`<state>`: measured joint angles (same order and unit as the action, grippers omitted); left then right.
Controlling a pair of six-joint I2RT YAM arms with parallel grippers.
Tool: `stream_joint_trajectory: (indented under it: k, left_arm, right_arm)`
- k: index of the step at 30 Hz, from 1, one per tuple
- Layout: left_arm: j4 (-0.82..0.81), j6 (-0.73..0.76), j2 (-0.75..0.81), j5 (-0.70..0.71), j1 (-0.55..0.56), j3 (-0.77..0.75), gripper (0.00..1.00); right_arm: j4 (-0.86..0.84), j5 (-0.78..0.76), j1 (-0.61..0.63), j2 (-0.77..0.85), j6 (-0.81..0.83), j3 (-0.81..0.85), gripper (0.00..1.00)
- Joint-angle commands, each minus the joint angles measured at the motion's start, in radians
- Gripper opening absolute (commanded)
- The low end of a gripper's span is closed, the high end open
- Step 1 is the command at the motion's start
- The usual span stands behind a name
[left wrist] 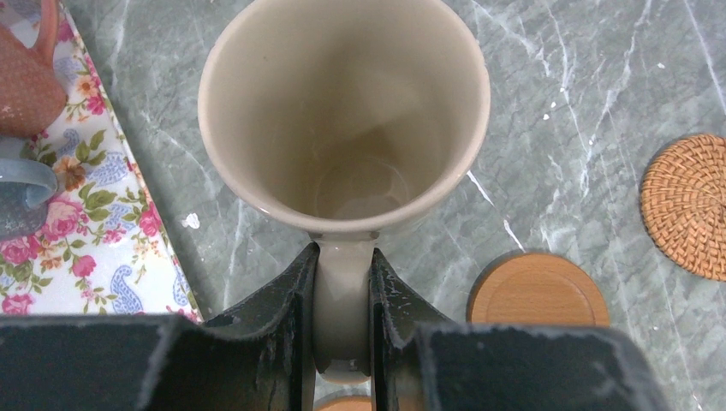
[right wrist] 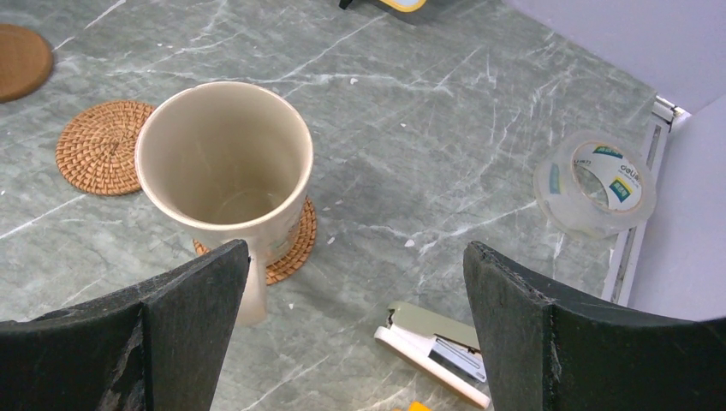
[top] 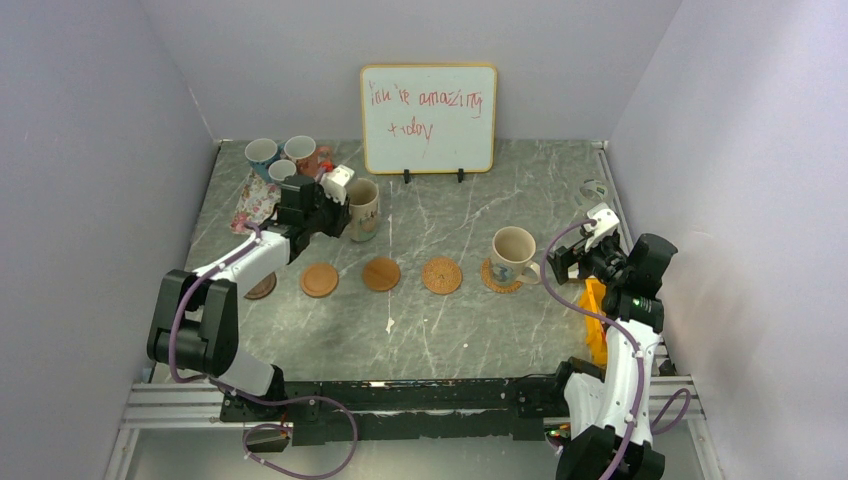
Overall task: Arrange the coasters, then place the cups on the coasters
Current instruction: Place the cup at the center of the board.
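TOP VIEW
- Left gripper [top: 342, 215]: jaws narrow, closed on the handle of the left cream mug [top: 363, 208], ceramic with a dark print.
- Left cream mug, place: far-left part of the grey marble table [top: 450, 330], just right of the rectangular floral tray [top: 256, 200], beyond the coaster row.
- Left cream mug, axis: upright, mouth up, handle pointing left into the gripper.
- Coaster row, left to right: dark brown round coaster [top: 264, 288], first smooth tan wooden coaster [top: 319, 279], second smooth tan wooden coaster [top: 381, 273], bare woven rattan coaster [top: 441, 275], covered woven rattan coaster [top: 495, 283].
- Right cream mug [top: 513, 252]: upright on the covered woven rattan coaster.
- Right gripper [top: 565, 265]: just right of that mug, jaws wide, holding nothing.
- Tray cups: blue-handled cup [top: 261, 152], orange-brown cup [top: 301, 152] and small grey cup [top: 282, 170] at the tray's far end.
- Hidden: the left arm covers part of the dark brown round coaster. I cannot tell if the left cream mug's base touches the table.

LEFT WRIST VIEW
- Grip: both black fingers [left wrist: 282, 325] press the sides of the handle.
- Cut off: the mug's base is unseen, and a finger hides part of a smooth wooden coaster.

RIGHT WRIST VIEW
- Jaws: far apart, nothing between them.
- Right cream mug: handle points near, partly behind one finger.
- Table right: clear tape roll [right wrist: 595, 184], grey stapler [right wrist: 437, 349].
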<state>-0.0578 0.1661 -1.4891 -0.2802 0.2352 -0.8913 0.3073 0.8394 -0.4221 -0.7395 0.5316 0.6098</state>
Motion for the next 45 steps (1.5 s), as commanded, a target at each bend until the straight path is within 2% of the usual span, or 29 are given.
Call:
stream_joint_trajectory:
  k: [1, 13, 16, 20, 31, 38, 45]
  left_arm:
    - [-0.204, -0.062, 0.033, 0.060, 0.010, -0.013, 0.05]
    - [-0.192, -0.089, 0.023, 0.140, 0.019, -0.002, 0.07]
    - [-0.165, -0.078, 0.011, 0.143, 0.019, -0.010, 0.14]
    - [-0.132, -0.074, 0.026, 0.110, 0.019, -0.010, 0.30]
    - [-0.030, -0.061, 0.084, 0.033, 0.023, 0.008, 0.53]
    - [0.055, -0.037, 0.117, 0.005, 0.024, 0.005, 0.62]
    - [0.189, 0.001, 0.158, -0.008, 0.026, -0.017, 0.63]
  right_arm:
    - [-0.008, 0.032, -0.005, 0.001, 0.021, -0.007, 0.99]
    - [-0.004, 0.036, -0.004, 0.007, 0.022, -0.006, 0.99]
    - [-0.005, 0.036, -0.004, 0.009, 0.022, -0.005, 0.99]
    - [-0.002, 0.036, -0.005, 0.010, 0.023, -0.005, 0.99]
    - [-0.004, 0.036, -0.005, 0.018, 0.021, -0.004, 0.99]
    - [-0.005, 0.035, -0.004, 0.024, 0.018, -0.004, 0.99]
    - [-0.001, 0.036, -0.007, 0.024, 0.018, -0.001, 0.99]
